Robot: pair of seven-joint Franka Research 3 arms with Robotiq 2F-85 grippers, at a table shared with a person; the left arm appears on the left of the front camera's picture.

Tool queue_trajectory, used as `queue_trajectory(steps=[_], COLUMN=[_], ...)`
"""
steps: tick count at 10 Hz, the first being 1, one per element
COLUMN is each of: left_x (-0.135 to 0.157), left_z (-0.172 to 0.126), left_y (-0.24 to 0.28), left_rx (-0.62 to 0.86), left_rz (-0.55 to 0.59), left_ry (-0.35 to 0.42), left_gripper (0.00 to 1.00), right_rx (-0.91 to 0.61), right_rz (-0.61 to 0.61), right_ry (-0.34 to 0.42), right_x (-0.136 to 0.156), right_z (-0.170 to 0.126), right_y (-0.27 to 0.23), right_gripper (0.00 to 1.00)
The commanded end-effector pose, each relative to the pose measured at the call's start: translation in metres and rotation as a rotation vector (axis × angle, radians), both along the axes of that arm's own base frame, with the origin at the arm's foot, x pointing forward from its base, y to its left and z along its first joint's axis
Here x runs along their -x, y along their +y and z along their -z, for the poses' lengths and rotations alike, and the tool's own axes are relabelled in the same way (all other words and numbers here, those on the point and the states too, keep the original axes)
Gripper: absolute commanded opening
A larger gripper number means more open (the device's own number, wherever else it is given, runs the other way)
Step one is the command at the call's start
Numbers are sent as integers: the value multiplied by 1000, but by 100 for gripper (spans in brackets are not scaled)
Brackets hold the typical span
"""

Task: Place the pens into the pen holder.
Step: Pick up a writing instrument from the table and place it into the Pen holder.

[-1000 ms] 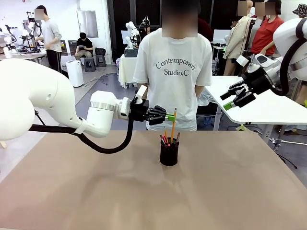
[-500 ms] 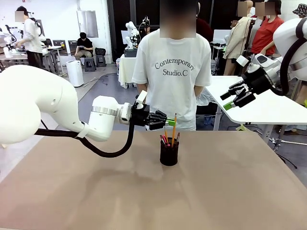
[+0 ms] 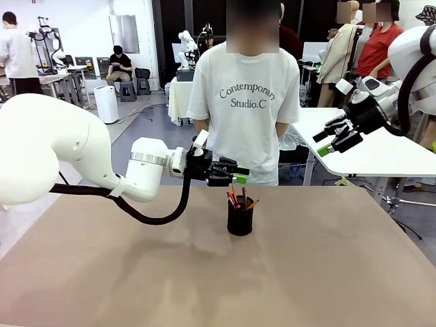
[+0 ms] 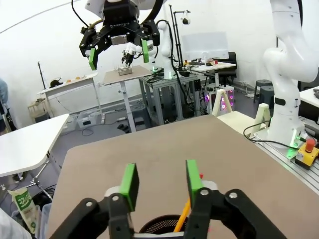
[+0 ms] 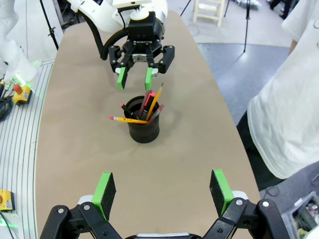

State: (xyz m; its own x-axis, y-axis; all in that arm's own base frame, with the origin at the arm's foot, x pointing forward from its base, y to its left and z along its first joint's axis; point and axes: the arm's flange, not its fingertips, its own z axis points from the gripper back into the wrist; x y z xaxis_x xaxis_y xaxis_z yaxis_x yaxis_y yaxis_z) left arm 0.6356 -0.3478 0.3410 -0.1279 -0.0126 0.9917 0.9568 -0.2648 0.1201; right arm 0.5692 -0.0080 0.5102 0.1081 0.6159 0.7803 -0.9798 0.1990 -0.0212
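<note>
One black mesh holder stands at the middle of the tan table in the front view, upright, its round rim open at the top. It shows again at centre frame in the right wrist view and, only as a rim, at the bottom edge of the left wrist view.

The pens are all in the holder. From the right wrist view about five can be counted, though the bunch is too tight for a sure number: two yellow-orange ones, one tilted up toward the upper right and one lying almost flat across the rim with its pink eraser end sticking out to the left, plus two or three red and pink ones between them. Most stand well above the rim.

Two grippers show. The left gripper hangs just above and a little left of the holder in the front view, its green pads parted to a middling gap with nothing between them; in its own view the pads frame the holder's rim and an orange pen. The right gripper is at the upper right of the front view, well away from the table, spread wide and empty.

A person stands behind the table in a white T-shirt printed "Contemporary Studio.C".
</note>
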Motion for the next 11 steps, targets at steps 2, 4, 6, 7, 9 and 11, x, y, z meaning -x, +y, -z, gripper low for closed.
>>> queue_trajectory(steps=[2, 4, 6, 7, 9, 11], left_x=[0, 3, 5, 5, 1, 1], left_z=[-5, -9, -11, -12, -6, -6], left_y=[1, 3, 3, 2, -1, -1], left_rx=[19, 19, 14, 8, 7, 7], left_rz=[21, 19, 15, 5, 7, 7], left_ry=[-13, -17, -23, -8, -5, -5], left_gripper=[100, 100, 100, 100, 100, 100], right_rx=[1, 1, 1, 1, 1, 1], right_rz=[0, 0, 0, 0, 0, 0], right_ry=[-5, -5, -5, -5, -5, -5], right_x=[0, 0, 0, 0, 0, 0], right_z=[-2, -2, -2, -2, -2, -2], right_y=[0, 0, 0, 0, 0, 0], right_gripper=[100, 100, 100, 100, 100, 100])
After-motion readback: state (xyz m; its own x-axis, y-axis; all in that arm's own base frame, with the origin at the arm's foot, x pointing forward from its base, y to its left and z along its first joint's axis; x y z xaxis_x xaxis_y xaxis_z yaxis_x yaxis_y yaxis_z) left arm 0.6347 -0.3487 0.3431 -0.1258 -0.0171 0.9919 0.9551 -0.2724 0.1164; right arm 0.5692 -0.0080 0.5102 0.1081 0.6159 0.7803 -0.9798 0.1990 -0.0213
